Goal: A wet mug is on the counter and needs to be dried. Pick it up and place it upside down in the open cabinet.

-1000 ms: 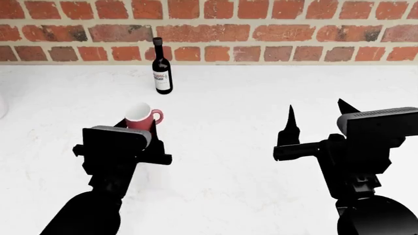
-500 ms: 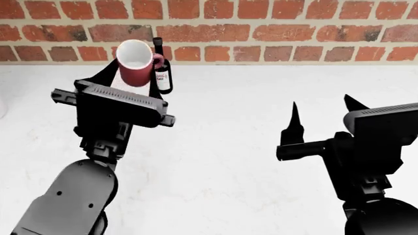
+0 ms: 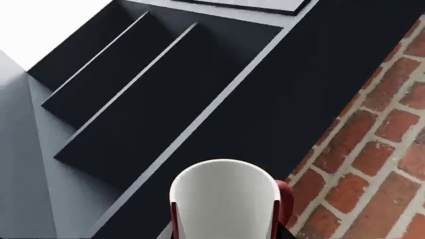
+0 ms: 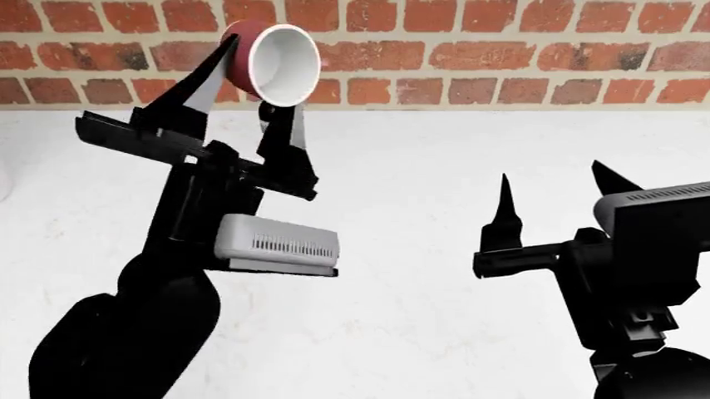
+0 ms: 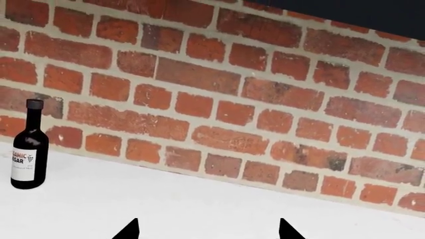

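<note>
Nearest, the right gripper (image 4: 551, 193) hung idle above the wide, plain white speckled counter (image 4: 444, 166), its two black fingers spread apart and holding nothing. Further out, the left gripper (image 4: 244, 87) was clamped on the small red cylindrical mug with the pale inside (image 4: 275, 53), held high off the counter against the red brick wall (image 4: 500, 50) and tipped on its side. Beyond it, in the left wrist view, lay the dark cabinet shelves (image 3: 166, 89). Picking up looked done; inverting and setting the mug inside remained. The dark glass wine bottle with a white label (image 5: 28, 147) stood by the wall.
</note>
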### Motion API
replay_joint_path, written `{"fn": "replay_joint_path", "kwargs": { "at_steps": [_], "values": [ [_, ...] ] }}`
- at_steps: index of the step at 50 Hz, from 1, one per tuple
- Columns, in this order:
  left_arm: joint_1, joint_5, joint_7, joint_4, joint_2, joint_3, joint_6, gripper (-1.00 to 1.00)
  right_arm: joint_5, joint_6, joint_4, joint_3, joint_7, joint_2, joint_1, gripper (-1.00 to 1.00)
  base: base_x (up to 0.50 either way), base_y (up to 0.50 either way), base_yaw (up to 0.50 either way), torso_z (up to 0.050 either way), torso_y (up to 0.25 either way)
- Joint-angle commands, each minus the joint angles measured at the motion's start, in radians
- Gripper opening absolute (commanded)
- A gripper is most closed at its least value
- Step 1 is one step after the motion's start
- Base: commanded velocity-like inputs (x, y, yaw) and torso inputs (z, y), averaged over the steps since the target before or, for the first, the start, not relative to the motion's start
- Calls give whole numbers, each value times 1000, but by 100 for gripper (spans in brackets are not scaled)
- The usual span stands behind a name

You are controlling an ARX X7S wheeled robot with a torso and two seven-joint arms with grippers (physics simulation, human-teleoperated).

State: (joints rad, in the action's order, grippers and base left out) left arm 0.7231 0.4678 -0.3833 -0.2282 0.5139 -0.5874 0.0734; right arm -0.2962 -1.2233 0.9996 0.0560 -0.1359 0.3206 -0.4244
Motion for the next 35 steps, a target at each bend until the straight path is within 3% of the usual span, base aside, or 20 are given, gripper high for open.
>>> {"fn": "replay_joint_path", "kwargs": {
  "at_steps": [1,12,25,35],
  "values": [
    [132,218,-77,121,43,-68,156,-100,-29,-40,38,4,-12,5,-18,100,0,0,0,0,0],
    [214,400,-181,220,57,-115,222,-100,-225,-48,46,24,-156,73,-41,100,0,0,0,0,0],
    [323,692,-428,385,54,-183,259,-100,-635,3,41,65,-437,231,-47,100,0,0,0,0,0],
    [340,860,-579,417,59,-230,239,-100,-968,-128,16,140,-591,269,-148,100,0,0,0,0,0]
  ]
}}
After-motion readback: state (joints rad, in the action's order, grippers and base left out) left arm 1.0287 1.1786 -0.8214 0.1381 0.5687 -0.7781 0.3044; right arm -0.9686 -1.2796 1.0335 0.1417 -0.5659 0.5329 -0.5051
